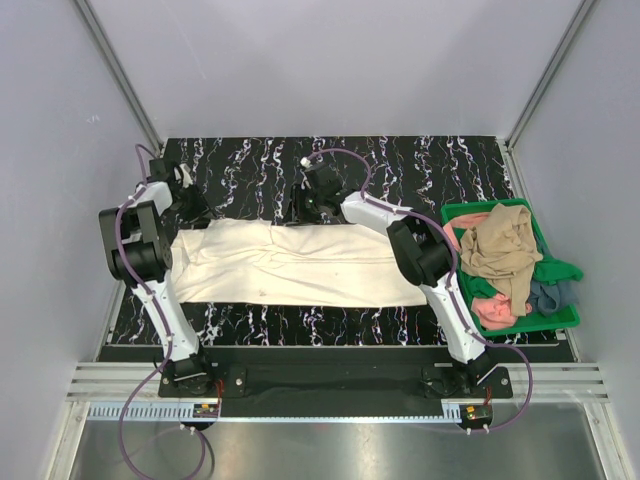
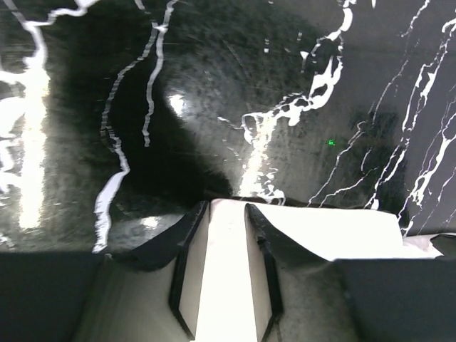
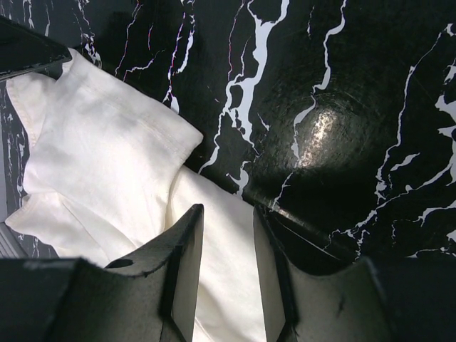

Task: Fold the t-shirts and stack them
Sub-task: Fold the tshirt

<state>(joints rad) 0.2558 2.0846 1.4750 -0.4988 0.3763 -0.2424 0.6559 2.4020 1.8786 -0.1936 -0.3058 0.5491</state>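
A large cream t-shirt (image 1: 290, 265) lies spread lengthwise across the black marbled table (image 1: 420, 170). My left gripper (image 1: 193, 212) is down at the shirt's far left corner. In the left wrist view its fingers (image 2: 226, 206) stand a little apart with the cream cloth (image 2: 342, 228) filling the gap between them. My right gripper (image 1: 305, 212) is at the middle of the shirt's far edge. Its jaws (image 3: 226, 210) are open, straddling the cloth's edge (image 3: 107, 157). A tan t-shirt (image 1: 505, 250), a salmon-pink one (image 1: 495, 312) and a grey-blue one (image 1: 548, 295) are piled in the bin.
A green plastic bin (image 1: 560, 318) stands at the table's right edge. Grey walls with metal frame posts close in the back and both sides. Both arm bases are bolted at the near edge.
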